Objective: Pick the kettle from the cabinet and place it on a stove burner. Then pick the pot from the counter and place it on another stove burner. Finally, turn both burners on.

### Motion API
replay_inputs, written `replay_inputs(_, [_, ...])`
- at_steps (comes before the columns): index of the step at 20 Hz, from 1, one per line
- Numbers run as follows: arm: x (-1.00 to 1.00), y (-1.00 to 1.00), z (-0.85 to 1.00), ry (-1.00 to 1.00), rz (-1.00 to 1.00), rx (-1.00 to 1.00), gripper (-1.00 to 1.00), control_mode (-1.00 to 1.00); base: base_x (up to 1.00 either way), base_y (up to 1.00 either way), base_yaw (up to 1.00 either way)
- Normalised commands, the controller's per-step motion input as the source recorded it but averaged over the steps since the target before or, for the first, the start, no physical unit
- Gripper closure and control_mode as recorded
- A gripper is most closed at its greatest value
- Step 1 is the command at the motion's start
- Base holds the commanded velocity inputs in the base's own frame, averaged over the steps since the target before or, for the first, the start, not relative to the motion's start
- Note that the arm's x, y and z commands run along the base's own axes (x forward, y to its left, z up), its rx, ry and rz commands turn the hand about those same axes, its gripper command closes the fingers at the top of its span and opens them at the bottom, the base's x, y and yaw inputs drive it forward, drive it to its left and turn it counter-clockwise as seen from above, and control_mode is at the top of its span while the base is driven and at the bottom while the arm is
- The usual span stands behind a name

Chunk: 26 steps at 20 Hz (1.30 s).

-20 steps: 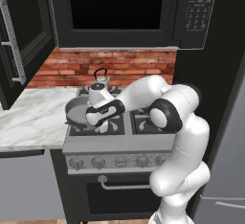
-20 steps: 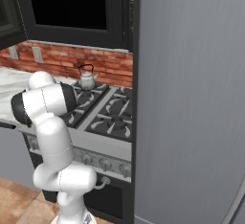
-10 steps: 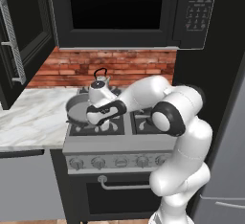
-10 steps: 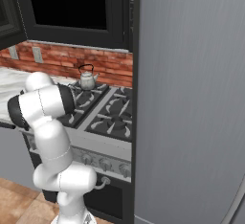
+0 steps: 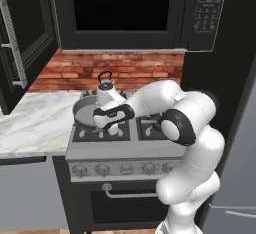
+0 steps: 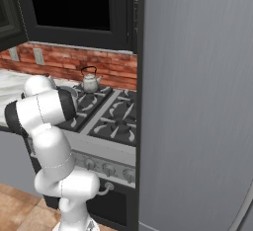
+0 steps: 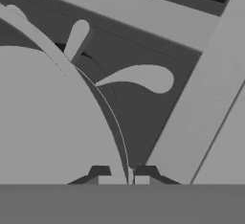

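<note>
Gripping the thin rim of the wide shallow grey metal pot point(image 5: 84, 112), the tool point(image 7: 130, 175) has its two small dark finger tips closed on either side of the pot's wall, one inside and one outside, as the hand view shows. From the left base view the pot sits at the left side of the steel range point(image 5: 125, 154), over the front-left round black gas burner point(image 5: 100, 130) with its cast-iron grate, its left edge close to the white-grey veined marble bench point(image 5: 35, 123); whether its bottom rests on the grate or hangs just above it cannot be told. The white arm reaches across the range from the right, and the hand covers the pot's right side.

Behind the pot, the small rounded silvery-grey metal kettle point(image 5: 105, 83) with its tall black arched handle stands upright on the rear-left burner, in front of the red brick wall point(image 5: 125, 68). The right base view shows the same kettle point(image 6: 90, 81) standing apart from the arm. The black microwave point(image 5: 130, 10) hangs above the range.
</note>
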Motion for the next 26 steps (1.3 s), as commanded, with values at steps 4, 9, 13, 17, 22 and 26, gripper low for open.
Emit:
replay_inputs(4, [0.0, -0.19, -0.04, 0.08, -0.01, 0.0, -1.0, -1.0, 0.0, 0.0, 0.0])
replay_inputs(9, [0.0, -0.11, 0.0, 0.02, 0.0, 0.01, -1.0, -1.0, 0.0, 0.0, 0.0])
replay_inputs(13, [0.0, -0.01, 0.0, 0.0, 0.0, 0.0, -1.0, -1.0, 0.0, 0.0, 0.0])
replay_inputs(17, [-0.09, 0.03, 0.07, -0.02, 0.0, 0.0, -1.0, -1.0, 0.0, 0.0, 0.0])
replay_inputs(22, [-0.13, 0.12, 0.24, -0.03, 0.0, -0.03, -1.0, -1.0, 0.0, 0.0, 0.0])
replay_inputs(26, [-0.07, 0.0, 0.37, -0.02, 0.0, -0.03, -1.0, -1.0, 0.0, 0.0, 0.0])
